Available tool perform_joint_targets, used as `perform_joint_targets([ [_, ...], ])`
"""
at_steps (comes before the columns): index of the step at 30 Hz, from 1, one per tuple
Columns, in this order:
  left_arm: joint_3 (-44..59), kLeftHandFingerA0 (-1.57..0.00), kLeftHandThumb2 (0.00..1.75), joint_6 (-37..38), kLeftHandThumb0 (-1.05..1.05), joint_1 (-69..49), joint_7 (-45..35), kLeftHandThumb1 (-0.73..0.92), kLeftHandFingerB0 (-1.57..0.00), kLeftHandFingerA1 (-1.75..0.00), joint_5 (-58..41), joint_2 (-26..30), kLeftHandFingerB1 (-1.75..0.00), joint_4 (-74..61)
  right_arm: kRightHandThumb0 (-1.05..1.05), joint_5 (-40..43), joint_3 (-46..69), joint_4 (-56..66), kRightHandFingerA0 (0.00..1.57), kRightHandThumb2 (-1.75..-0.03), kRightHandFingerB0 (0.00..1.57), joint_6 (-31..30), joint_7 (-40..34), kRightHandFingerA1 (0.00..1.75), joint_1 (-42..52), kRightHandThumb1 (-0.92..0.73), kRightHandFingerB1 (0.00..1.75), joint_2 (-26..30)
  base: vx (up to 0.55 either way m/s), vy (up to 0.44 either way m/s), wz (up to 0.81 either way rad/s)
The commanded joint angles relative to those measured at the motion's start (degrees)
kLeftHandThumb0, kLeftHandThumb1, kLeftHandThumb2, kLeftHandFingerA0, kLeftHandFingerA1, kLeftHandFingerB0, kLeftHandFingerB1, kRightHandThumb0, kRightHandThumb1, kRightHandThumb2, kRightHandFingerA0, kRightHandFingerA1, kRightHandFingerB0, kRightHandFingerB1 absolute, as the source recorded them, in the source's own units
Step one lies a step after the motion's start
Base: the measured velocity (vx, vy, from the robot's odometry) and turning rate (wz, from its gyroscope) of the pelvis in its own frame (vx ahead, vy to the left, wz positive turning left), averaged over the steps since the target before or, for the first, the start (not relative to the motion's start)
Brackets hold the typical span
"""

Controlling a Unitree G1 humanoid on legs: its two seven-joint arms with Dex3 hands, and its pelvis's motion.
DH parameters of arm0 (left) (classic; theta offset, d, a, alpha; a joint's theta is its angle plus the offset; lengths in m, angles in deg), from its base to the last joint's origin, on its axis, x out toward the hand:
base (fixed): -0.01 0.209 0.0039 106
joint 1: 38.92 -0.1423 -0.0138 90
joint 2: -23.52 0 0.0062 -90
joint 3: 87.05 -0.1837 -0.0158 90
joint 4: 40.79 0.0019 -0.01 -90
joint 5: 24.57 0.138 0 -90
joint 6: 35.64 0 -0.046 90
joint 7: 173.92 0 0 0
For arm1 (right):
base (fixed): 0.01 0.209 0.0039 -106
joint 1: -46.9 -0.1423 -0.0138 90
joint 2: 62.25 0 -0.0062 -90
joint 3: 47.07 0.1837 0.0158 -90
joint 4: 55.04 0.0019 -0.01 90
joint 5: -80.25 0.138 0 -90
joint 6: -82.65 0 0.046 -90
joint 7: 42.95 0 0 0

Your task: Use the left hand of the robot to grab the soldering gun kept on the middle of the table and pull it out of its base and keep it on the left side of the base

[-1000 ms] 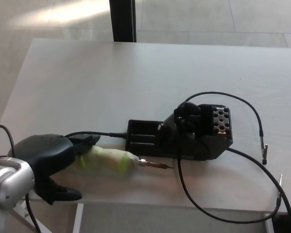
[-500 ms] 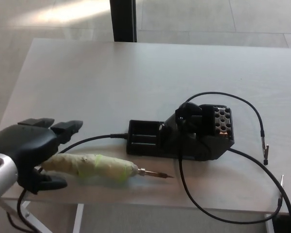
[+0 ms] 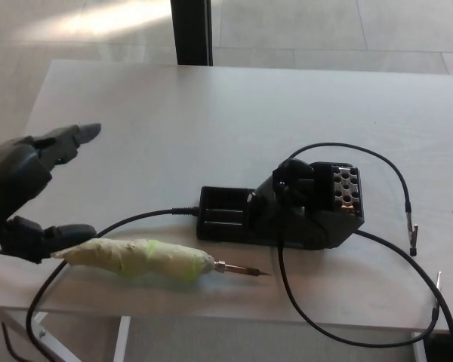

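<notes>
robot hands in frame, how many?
1: the left robot hand, open at the table's left edge, just beside the soldering gun. The right is out of view.

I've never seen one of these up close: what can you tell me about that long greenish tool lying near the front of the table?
The soldering iron lies flat near the table's front edge, left of the black base and out of it. Its thick handle looks wrapped in pale yellow-green tape. A thin metal tip points right, toward the base. A black cord seems to run from the handle's left end and curves round to the base. The left hand is open beside the handle's left end, not holding it.
</notes>
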Motion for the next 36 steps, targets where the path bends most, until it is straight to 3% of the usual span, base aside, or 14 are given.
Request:
perform_joint_targets([
  [1, 53.2, -0.02, 0.65, -25.3, -0.60, -7.7, 6.1, 0.75, -0.03, -0.36, -57.0, -15.6, -0.38, 2.9, -1.00, 0.8, 0.9, -0.4, 1.35, -1.31, 0.69, 0.5, 0.0, 0.94, 1.2, -0.37, 1.17, 0.7, 0.00, 0.000, 0.00],
  [2, 55.4, 0.00, 0.92, -22.6, -0.64, -8.4, 7.7, 0.52, 0.00, -0.41, -55.4, -16.3, -0.39, 9.2, -1.00, 1.0, 1.1, -0.5, 1.34, -1.30, 0.70, 0.4, 0.1, 0.94, 1.2, -0.37, 1.17, 0.9, 0.00, 0.000, 0.00],
  [4, 57.4, 0.00, 0.92, -20.2, -0.68, -8.7, 8.4, 0.53, 0.00, -0.38, -53.6, -16.1, -0.38, 16.7, -1.01, 1.0, 1.1, -0.5, 1.33, -1.31, 0.70, 0.8, 0.4, 0.94, 1.4, -0.38, 1.18, 1.1, 0.00, 0.000, 0.00],
  [5, 58.8, 0.00, 0.63, -18.4, -0.65, -8.8, 10.4, 0.73, -0.01, -0.38, -51.8, -15.9, -0.47, 23.1, -1.01, 1.1, 1.3, -0.6, 1.33, -1.30, 0.70, 0.7, 0.3, 0.94, 1.6, -0.37, 1.17, 1.1, 0.00, 0.000, 0.00],
  [8, 53.1, 0.00, 0.96, -6.0, -0.73, -13.0, 15.9, 0.55, 0.00, -0.44, -38.8, -12.2, -0.36, 47.0, -0.89, 0.9, 1.0, -0.2, 1.35, -1.27, 0.71, 0.4, -0.1, 1.00, 2.1, -0.36, 1.13, 0.9, 0.00, 0.000, 0.00],
  [12, 44.6, 0.00, 0.82, -9.2, -0.64, -16.9, 18.9, 0.70, -0.02, -0.39, -27.6, -10.4, -0.40, 53.4, -0.97, 1.2, 1.3, -0.4, 1.32, -1.29, 0.69, -0.3, -0.4, 0.95, 2.0, -0.37, 1.14, 0.9, 0.00, 0.000, 0.00],
  [13, 39.3, -0.06, 1.09, -7.4, -0.37, -18.1, 19.4, 0.58, 0.00, -0.58, -23.1, -8.2, -0.53, 59.3, -1.01, 1.1, 1.2, -0.5, 1.34, -1.30, 0.68, 0.3, -0.2, 0.93, 2.4, -0.37, 1.16, 0.8, 0.00, 0.000, 0.00],
  [14, 35.4, -0.10, 0.61, -6.5, -0.57, -19.6, 18.8, 0.72, -0.11, -0.69, -19.7, -7.0, -0.53, 61.5, -1.04, 1.0, 1.2, -0.6, 1.34, -1.31, 0.68, 0.8, -0.1, 0.92, 2.8, -0.38, 1.17, 0.5, 0.00, 0.000, 0.00],
  [17, 34.1, -0.20, 0.60, -7.6, -0.55, -20.9, 17.7, 0.69, -0.26, -0.67, -18.8, -7.0, -0.53, 61.9, -1.01, 0.8, 1.0, -0.5, 1.36, -1.31, 0.68, 1.1, -0.4, 0.92, 3.2, -0.38, 1.17, 0.4, 0.00, 0.000, 0.00],
  [20, 33.8, -0.42, 0.59, -8.3, -0.56, -21.2, 17.7, 0.69, -0.43, -0.95, -18.5, -6.9, -0.57, 61.5, -0.99, 1.3, 1.4, -0.5, 1.35, -1.30, 0.68, 0.8, -0.3, 0.93, 3.0, -0.38, 1.16, 0.2, 0.00, 0.000, 0.00],
  [21, 33.6, -0.34, 0.95, -8.0, -0.58, -20.8, 17.4, 0.54, -0.46, -0.71, -18.6, -6.4, -0.65, 62.2, -1.01, 1.2, 1.3, -0.6, 1.35, -1.30, 0.68, 1.1, -0.3, 0.92, 2.9, -0.38, 1.16, 0.0, 0.00, 0.000, 0.00],
  [22, 33.6, -0.34, 0.95, -7.7, -0.58, -20.4, 17.4, 0.54, -0.46, -0.71, -18.7, -6.1, -0.65, 62.9, -1.01, 1.2, 1.2, -0.6, 1.35, -1.30, 0.68, 1.1, -0.3, 0.92, 2.9, -0.38, 1.16, -0.1, 0.00, 0.000, 0.00],
  [24, 32.9, -0.41, 0.59, -5.9, -0.56, -19.9, 15.7, 0.68, -0.37, -0.70, -19.2, -5.5, -0.55, 64.5, -1.05, 0.8, 0.9, -0.6, 1.36, -1.31, 0.66, 1.2, -0.5, 0.90, 2.8, -0.38, 1.17, -0.2, 0.00, 0.000, 0.00],
  [36, 33.7, -0.67, 0.60, 3.8, -0.54, -19.8, 17.2, 0.67, -0.55, -0.66, -21.2, -5.8, -0.52, 69.1, -1.04, 1.8, 1.8, -0.6, 1.41, -1.31, 0.64, 0.7, -0.5, 0.91, 3.3, -0.38, 1.18, -0.7, 0.00, 0.000, 0.00],
])
